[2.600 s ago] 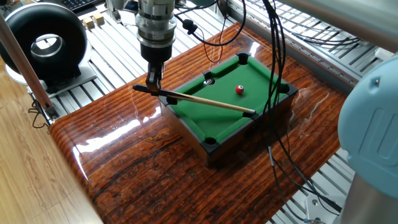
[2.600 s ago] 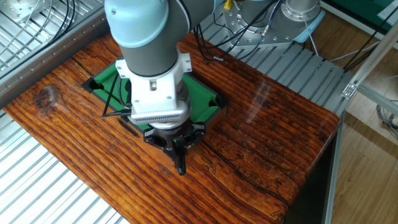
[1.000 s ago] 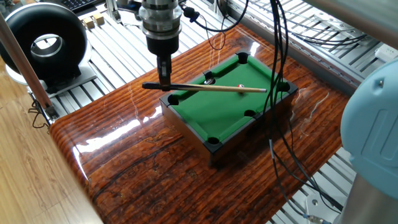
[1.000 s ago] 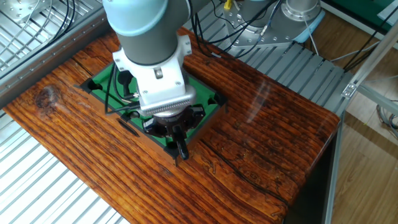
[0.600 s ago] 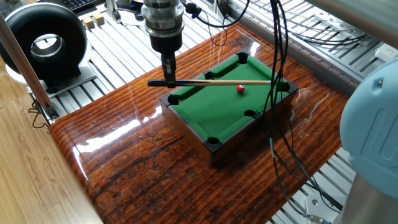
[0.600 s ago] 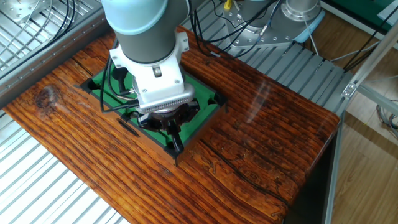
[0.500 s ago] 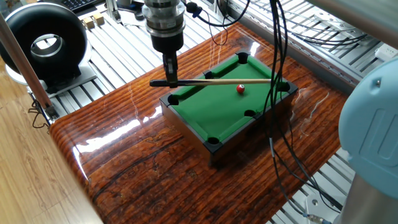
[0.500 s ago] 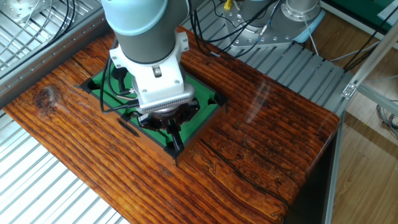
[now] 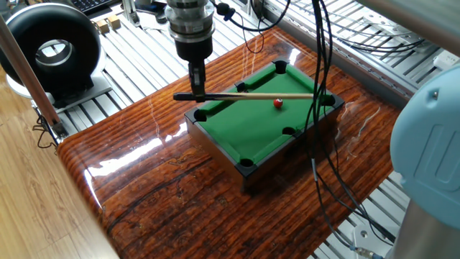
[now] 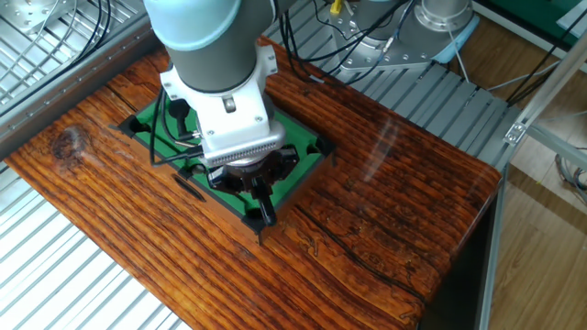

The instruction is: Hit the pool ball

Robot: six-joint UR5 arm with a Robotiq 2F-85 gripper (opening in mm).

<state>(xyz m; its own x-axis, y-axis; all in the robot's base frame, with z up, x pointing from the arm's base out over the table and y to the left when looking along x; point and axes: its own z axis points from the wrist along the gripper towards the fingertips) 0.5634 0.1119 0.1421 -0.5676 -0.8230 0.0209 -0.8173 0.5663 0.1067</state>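
The pool ball (image 9: 277, 103), tiny, red and glossy, lies on the green felt of a small black-framed pool table (image 9: 237, 132). My gripper (image 9: 196, 91) hangs over the table's left corner, shut on the dark butt end of a thin wooden cue (image 9: 266, 95). The cue lies level above the felt, pointing right, and passes just behind the ball. In the other fixed view the arm covers most of the pool table (image 10: 307, 154); the gripper (image 10: 264, 211) shows at its near corner and the ball is hidden.
The pool table stands on a glossy wooden tabletop (image 9: 165, 194). Black cables (image 9: 320, 93) hang across the right end of the pool table. A round black device (image 9: 50, 50) stands at the back left. The arm's blue-grey body (image 9: 431, 151) fills the right foreground.
The cue has swung from lying across the felt in front of the ball to level behind it. Over the last half second the gripper has moved slightly.
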